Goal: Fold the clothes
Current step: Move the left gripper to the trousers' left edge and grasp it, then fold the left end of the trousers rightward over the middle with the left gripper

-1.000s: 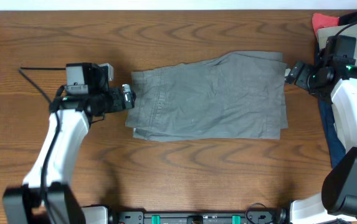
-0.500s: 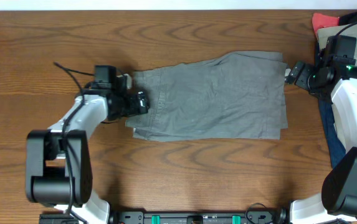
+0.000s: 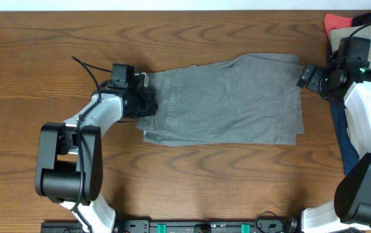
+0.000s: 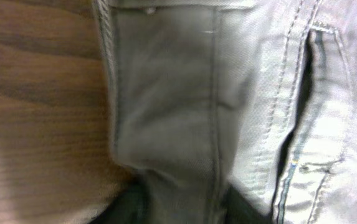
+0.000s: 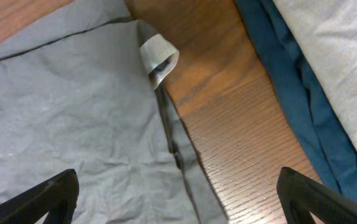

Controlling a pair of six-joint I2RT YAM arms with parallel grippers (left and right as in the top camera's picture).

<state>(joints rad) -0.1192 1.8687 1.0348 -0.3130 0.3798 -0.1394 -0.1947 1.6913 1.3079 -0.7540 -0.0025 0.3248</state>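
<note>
The grey shorts [image 3: 224,100] lie flat across the middle of the table, waistband end to the left. My left gripper [image 3: 147,101] is at that left end. In the left wrist view its dark fingers [image 4: 125,208] sit either side of a ridge of the shorts' [image 4: 166,93] fabric beside a stitched pocket seam, closing on it. My right gripper [image 3: 305,76] hovers at the shorts' upper right corner. Its fingertips [image 5: 53,193] stand wide apart over the hem of the shorts [image 5: 72,106] and bare wood, holding nothing.
A pile of other garments lies at the right table edge: red [image 3: 335,24] at the back, navy [image 5: 290,68] and a light beige one [image 5: 334,50] beside my right arm. A small grey label loop [image 5: 158,55] sticks out at the shorts' corner.
My left gripper has moved right onto the shorts' left end and is closing on the fabric. The shorts have shifted slightly to the right. The right arm has stayed put.
</note>
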